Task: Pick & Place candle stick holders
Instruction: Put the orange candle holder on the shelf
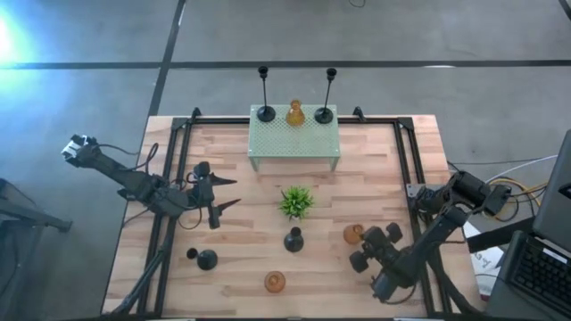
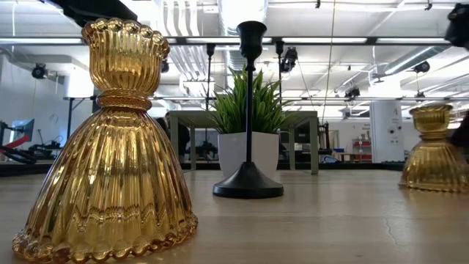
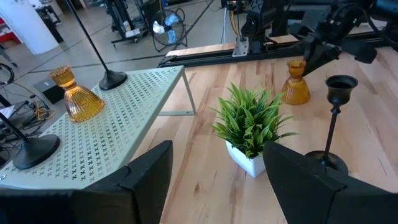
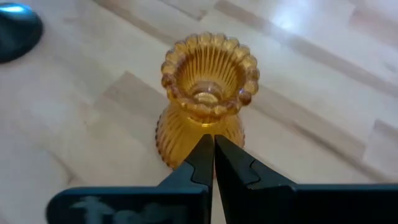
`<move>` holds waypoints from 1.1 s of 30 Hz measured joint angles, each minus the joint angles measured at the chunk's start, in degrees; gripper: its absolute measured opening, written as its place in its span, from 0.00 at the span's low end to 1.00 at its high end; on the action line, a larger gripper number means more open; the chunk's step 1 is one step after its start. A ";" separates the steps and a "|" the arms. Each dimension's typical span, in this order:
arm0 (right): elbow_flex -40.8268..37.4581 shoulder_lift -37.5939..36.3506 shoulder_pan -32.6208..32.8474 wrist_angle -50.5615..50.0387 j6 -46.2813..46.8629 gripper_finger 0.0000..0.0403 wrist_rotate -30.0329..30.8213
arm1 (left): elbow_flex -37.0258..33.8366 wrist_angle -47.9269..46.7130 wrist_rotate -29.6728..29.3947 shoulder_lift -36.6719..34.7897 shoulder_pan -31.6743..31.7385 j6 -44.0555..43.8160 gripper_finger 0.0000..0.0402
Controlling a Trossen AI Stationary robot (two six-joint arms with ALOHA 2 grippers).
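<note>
The butcher-block table [image 1: 241,160] carries a pale green perforated stand [image 1: 294,143] at its far edge, bearing two tall black candlestick holders [image 1: 265,94] flanking an amber glass holder [image 1: 294,113]. The left gripper [image 1: 230,193] hovers over the table's left side with fingers spread wide, empty. The right gripper [image 4: 212,158] (fingers pressed together, gripping nothing) sits just beside another amber holder [image 4: 205,102]; a third amber holder [image 1: 275,282], two short black holders [image 1: 293,239] and a spiky green plant [image 1: 295,201] stand nearby.

no text, label or number can be read anywhere.
</note>
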 joint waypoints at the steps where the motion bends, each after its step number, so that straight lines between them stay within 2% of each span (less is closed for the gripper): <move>1: -0.09 -0.09 -0.47 0.00 -0.81 0.02 0.66 | 0.00 -0.08 0.00 0.00 0.00 0.00 0.63; 7: -1.24 -2.12 -3.56 0.87 -4.05 0.07 2.73 | 0.00 -0.55 0.02 0.00 0.00 -0.04 0.63; 13: -2.63 -4.71 -4.03 1.62 -5.38 0.23 3.18 | 0.00 -1.19 0.02 0.00 0.00 -0.18 0.63; 17: -3.47 -5.99 -4.04 3.35 -5.47 0.34 5.71 | 0.00 -1.33 0.02 0.00 0.00 -0.26 0.63; 24: -5.09 -5.91 -4.08 6.86 -6.32 0.51 5.80 | 0.00 -1.35 0.02 0.00 0.00 -0.26 0.63; 33: -8.73 -5.90 -5.19 13.07 -7.76 0.60 10.37 | 0.00 -1.24 0.02 0.00 0.00 -0.26 0.63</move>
